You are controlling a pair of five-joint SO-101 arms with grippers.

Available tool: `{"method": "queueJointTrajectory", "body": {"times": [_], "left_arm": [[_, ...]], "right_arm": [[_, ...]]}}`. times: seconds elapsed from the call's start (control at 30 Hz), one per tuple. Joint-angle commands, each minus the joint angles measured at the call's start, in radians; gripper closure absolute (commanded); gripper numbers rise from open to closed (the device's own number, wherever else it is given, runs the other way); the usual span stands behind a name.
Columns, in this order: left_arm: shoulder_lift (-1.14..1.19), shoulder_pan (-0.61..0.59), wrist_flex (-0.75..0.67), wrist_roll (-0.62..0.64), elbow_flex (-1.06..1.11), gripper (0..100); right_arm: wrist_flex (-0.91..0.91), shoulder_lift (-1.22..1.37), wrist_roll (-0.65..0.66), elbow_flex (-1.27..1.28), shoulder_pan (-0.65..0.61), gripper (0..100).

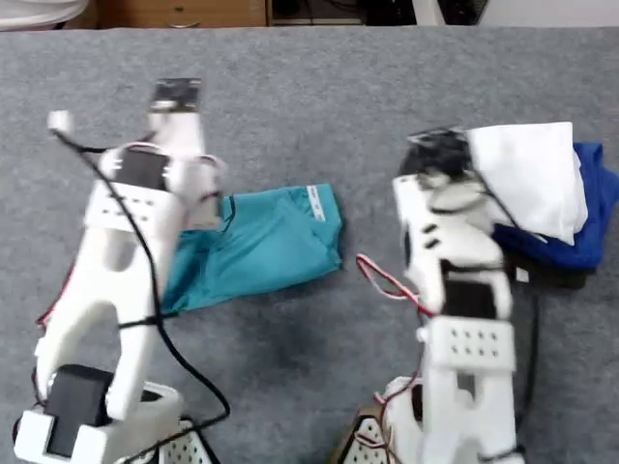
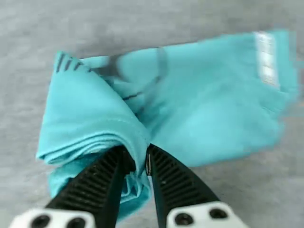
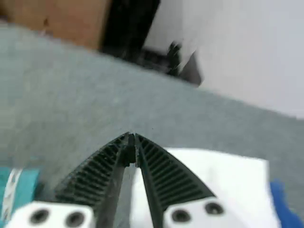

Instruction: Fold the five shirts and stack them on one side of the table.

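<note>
1. Left claw (image 2: 137,159) pinches a bunched fold of the teal shirt (image 2: 213,104) at one end.
2. Teal shirt lies partly folded and rumpled on the grey table (image 1: 319,97), between the two arms, its left end under the left arm.
3. Right claw (image 3: 131,142) is pressed together with nothing in it, just beside the white shirt (image 1: 532,174).
4. White shirt lies folded on top of the blue shirt (image 1: 592,227) at the table's right side, apart from the teal shirt.

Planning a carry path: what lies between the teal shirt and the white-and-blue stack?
High view: bare grey table past the teal shirt, then the right arm and red wire.
</note>
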Motion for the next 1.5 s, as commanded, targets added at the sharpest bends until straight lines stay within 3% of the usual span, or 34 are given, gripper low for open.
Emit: {"method": "queueJointTrajectory", "body": {"times": [0.0, 0.4, 0.83, 0.93, 1.0, 1.17, 1.33, 1.47], "left_arm": [[0.021, 0.098, -0.031, 0.064, -0.064, 98], [0.314, 0.287, -0.021, 0.135, -0.37, 98], [0.625, 0.399, -0.02, 0.19, -0.597, 98], [0.654, 0.396, -0.02, 0.192, -0.629, 97], [0.656, 0.393, -0.02, 0.212, -0.634, 91], [0.656, 0.391, 0.08, 0.39, -0.715, 76], [0.656, 0.292, 0.222, 0.324, -0.959, 79], [0.668, 0.121, 0.33, 0.236, -1.155, 93]], "right_arm": [[-0.023, -0.085, -0.063, -0.096, 0.11, 99.4], [-0.095, -0.035, -0.081, -0.217, 0.371, 99.4], [-0.1, -0.028, -0.081, -0.219, 0.378, 99.4], [-0.1, -0.028, -0.081, -0.216, 0.377, 99.4], [-0.1, -0.028, -0.081, -0.213, 0.377, 99.3], [-0.095, -0.027, -0.061, -0.209, 0.338, 98.5], [-0.092, -0.027, -0.043, -0.168, 0.272, 95.0], [0.023, -0.025, 0.04, -0.162, 0.134, 95.1]]}}
